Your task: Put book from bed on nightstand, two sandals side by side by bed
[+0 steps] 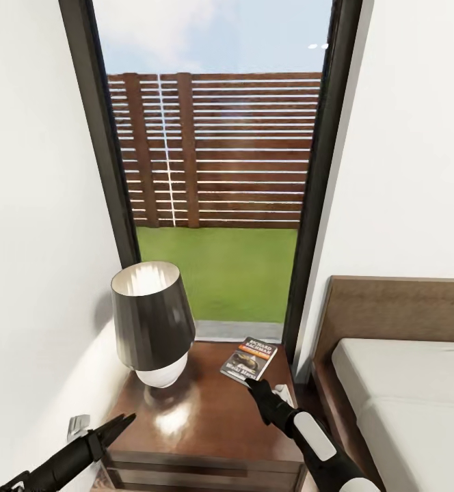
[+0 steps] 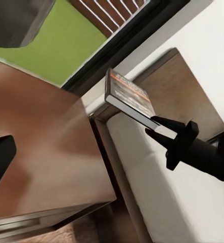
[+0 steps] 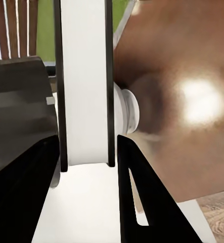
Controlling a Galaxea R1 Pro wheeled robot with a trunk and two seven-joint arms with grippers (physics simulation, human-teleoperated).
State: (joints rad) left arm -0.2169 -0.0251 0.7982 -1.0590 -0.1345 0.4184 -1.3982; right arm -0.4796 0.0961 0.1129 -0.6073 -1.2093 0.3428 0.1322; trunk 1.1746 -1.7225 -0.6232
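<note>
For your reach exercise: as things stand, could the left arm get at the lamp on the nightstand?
Probably yes. The left gripper hovers at the nightstand's near left corner, with bare wood between it and the lamp. The right gripper holds the book over the far right side, out of the way.

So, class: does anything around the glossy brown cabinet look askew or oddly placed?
Yes. The thin dark paperback book is tilted, pinched at one end by the right gripper above the glossy reddish-brown nightstand, not lying flat. The black-shaded lamp stands upright.
</note>
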